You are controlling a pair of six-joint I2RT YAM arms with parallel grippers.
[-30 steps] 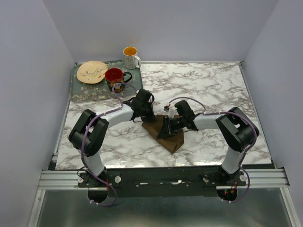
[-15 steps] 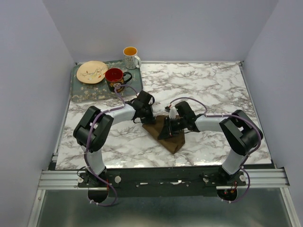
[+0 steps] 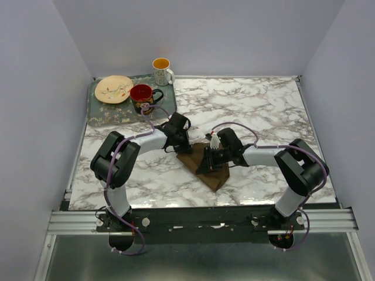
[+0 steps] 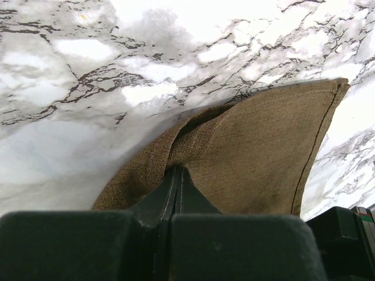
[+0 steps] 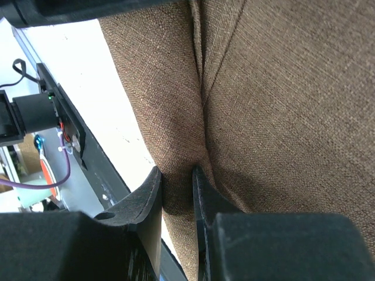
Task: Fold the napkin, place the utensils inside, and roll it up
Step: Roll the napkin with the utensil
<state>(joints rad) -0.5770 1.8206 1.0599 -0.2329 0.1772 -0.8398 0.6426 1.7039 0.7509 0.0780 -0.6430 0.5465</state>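
Note:
The dark brown napkin (image 3: pixel 212 171) lies folded in a rough triangle on the marble table, between both grippers. My left gripper (image 3: pixel 183 148) is at its far left corner, shut on a raised edge of the napkin (image 4: pixel 258 152), with the jaws pressed together. My right gripper (image 3: pixel 206 161) is over the napkin's middle, shut on a pinched fold of the napkin (image 5: pixel 281 105), with cloth filling the gap between its fingers (image 5: pixel 150 199). The spoon is not in view.
A grey tray (image 3: pixel 111 117) at the back left holds a patterned plate (image 3: pixel 113 88) and a red mug (image 3: pixel 142 93). A white mug (image 3: pixel 162 70) stands behind it. Walls enclose the table on three sides.
The left arm's elbow has swung slightly right and its gripper has moved slightly lower. The right gripper has stayed on the napkin and shifted slightly. The napkin has barely changed shape.

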